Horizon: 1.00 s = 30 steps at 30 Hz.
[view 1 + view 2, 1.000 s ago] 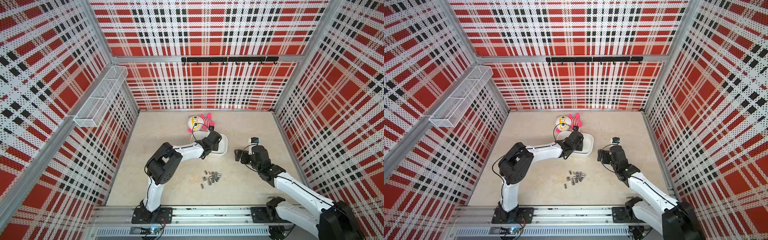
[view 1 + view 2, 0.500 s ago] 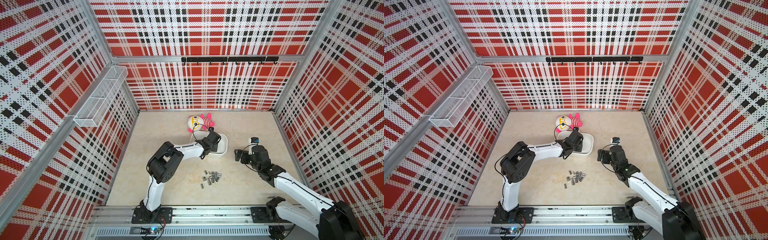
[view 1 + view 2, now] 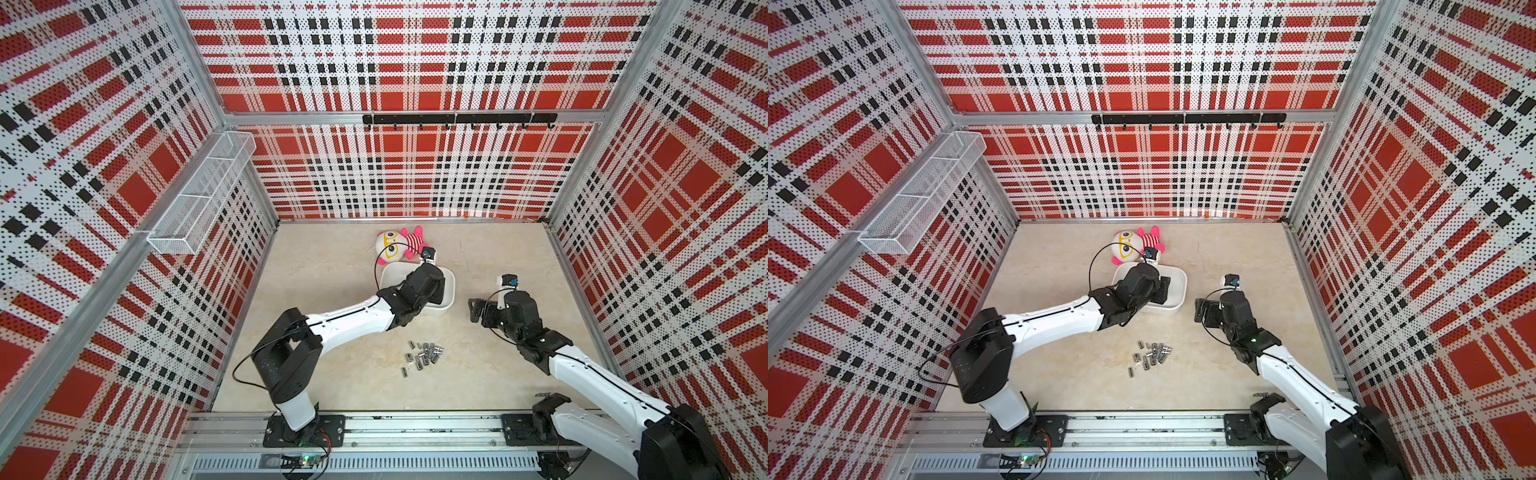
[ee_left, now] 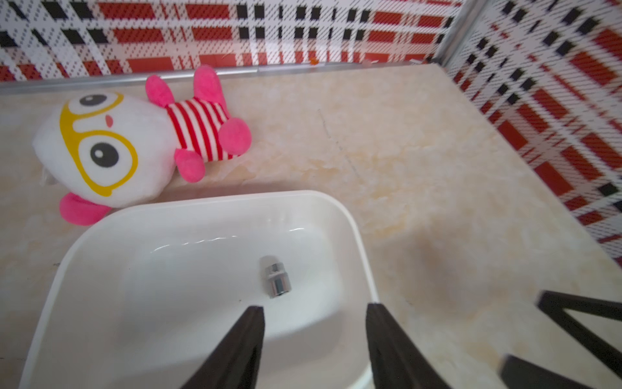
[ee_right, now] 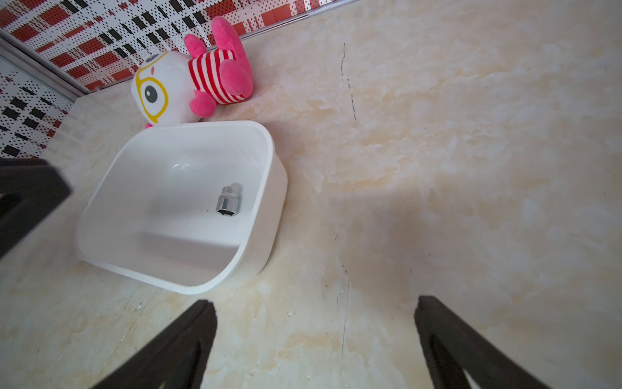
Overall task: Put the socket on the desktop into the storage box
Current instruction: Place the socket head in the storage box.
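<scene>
The socket [image 4: 276, 281] lies on its side on the floor of the storage box [image 4: 215, 201], just ahead of the left gripper [image 4: 314, 307] and roughly in line with the gap between its fingertips. Those jaws stand apart with nothing between them, so this one counts as delivered. The sensible move now is to swing the left gripper away. Its fingers are already well above the box's side wall, so a sideways pull should clear the rim and not drag the light tub across the desktop [image 4: 404, 151] or into the plush doll [image 4: 111, 148] beyond it. The loose pile of sockets [image 3: 424, 357], seen in both top views, sits behind the left gripper, back toward its arm's base, and looks like the next target. The right gripper [image 5: 314, 300] is spread wide and empty over bare desktop, the box ahead of it and off to one side. The socket is small, bright chrome and stepped: a narrower drive end points away from the left gripper, and a wider mouth with a faceted opening faces it.
</scene>
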Each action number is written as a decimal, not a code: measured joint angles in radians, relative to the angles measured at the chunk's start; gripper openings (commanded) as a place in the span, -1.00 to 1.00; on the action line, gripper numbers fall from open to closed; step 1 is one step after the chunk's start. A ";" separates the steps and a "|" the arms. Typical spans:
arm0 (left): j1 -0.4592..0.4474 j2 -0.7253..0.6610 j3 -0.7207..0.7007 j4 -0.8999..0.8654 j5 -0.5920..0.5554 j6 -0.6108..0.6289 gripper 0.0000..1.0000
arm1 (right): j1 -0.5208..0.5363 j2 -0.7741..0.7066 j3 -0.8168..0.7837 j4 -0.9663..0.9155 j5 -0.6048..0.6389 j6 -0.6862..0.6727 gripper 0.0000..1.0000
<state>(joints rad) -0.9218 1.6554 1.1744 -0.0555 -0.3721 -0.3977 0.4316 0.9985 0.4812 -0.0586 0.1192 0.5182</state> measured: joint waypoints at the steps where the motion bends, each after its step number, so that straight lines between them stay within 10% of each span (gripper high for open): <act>1: -0.021 -0.028 -0.011 0.006 -0.010 0.001 0.09 | 0.000 -0.004 0.000 0.000 0.000 -0.001 1.00; 17: -0.179 -0.529 -0.546 0.039 -0.192 -0.051 0.13 | 0.000 -0.089 -0.024 0.042 -0.055 -0.023 1.00; 30: -0.179 -0.563 -0.632 0.100 -0.230 -0.069 0.14 | 0.007 -0.184 -0.040 0.064 -0.136 -0.018 1.00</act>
<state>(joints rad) -1.1011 1.0927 0.5423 0.0444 -0.6025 -0.4671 0.4385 0.8146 0.4416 0.0055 -0.0170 0.5007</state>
